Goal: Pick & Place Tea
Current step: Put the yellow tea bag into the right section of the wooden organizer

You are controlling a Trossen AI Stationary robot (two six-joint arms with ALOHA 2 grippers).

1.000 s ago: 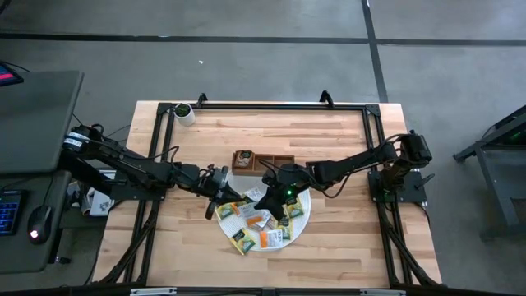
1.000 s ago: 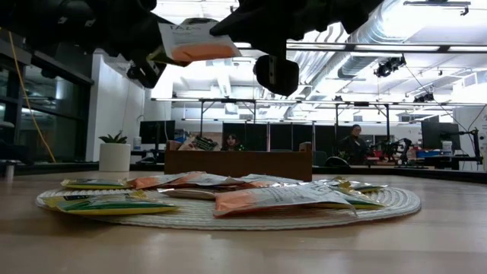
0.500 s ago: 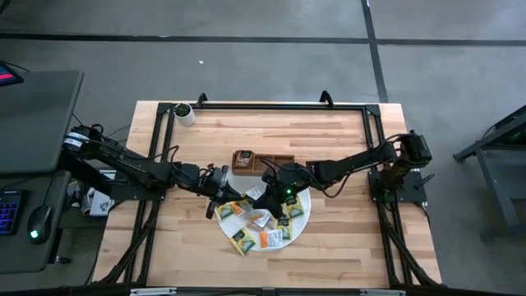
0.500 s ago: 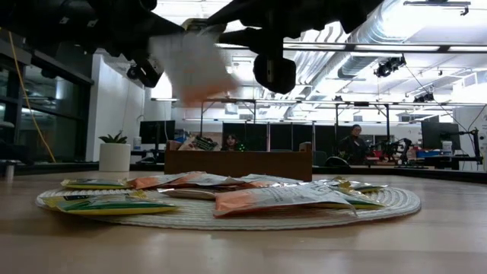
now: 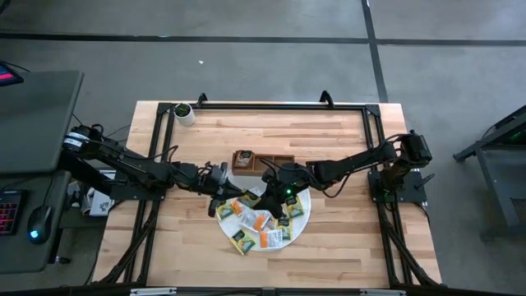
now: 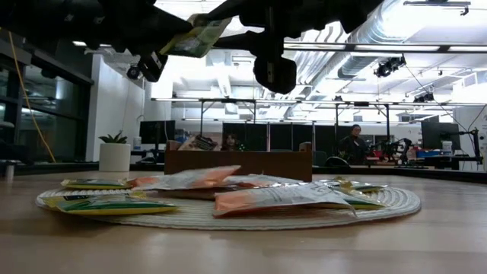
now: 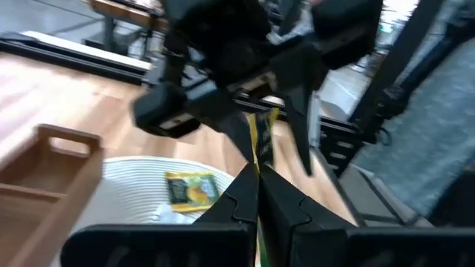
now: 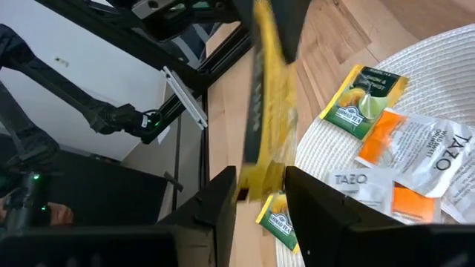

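Several tea packets lie on the round white mat (image 5: 301, 215); a white-and-orange one (image 6: 199, 177) rests flat on top of the others. My left gripper (image 7: 257, 172) is shut on a yellow-green tea packet (image 6: 194, 38) held high above the mat's left part. My right gripper (image 8: 260, 176) meets it from the right and is open. Its fingers (image 7: 303, 126) stand on either side of that packet's free end; whether they touch it, I cannot tell. My left gripper pinches one end of the yellow-green packet (image 7: 260, 152) between its two fingers, coming in level from the table's left. The packet stands on edge, sticking out past the fingertips toward my right gripper, clear of the mat.
A brown wooden tray (image 5: 263, 160) sits just beyond the mat's far side. A small potted plant (image 5: 182, 112) stands at the far left corner. Black frame rails (image 5: 279, 105) run along the table's far, left and right edges.
My right gripper has opened. The white-and-orange packet that was up between the two grippers has fallen and now lies flat on the packets on the mat. The yellow-green packet stays up in my left gripper.
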